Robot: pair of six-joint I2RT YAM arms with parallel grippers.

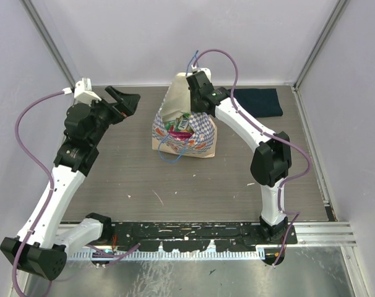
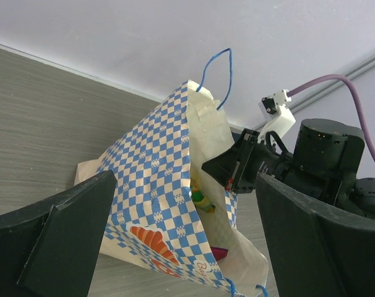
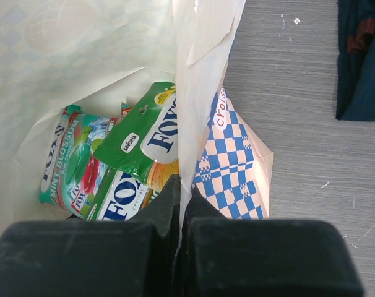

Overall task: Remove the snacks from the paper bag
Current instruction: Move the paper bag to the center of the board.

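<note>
The right gripper point(image 3: 181, 193) is clenched on the rim wall of the paper bag point(image 3: 231, 167), one finger inside the mouth and the other outside against the blue-and-white checks, holding that side up. The bag sits toward the back middle of the grey table point(image 1: 144, 179) with its mouth gaping. The snacks point(image 3: 113, 179) lie inside it: a green packet point(image 3: 141, 145) on top and a teal mint packet point(image 3: 70, 164) beside it, nearer the far wall. The left gripper point(image 1: 128, 99) hangs just left of the bag, jaws spread wide and touching nothing. A dark navy folded cloth point(image 1: 258, 102) lies on the table to the bag's right, apart from it.
</note>
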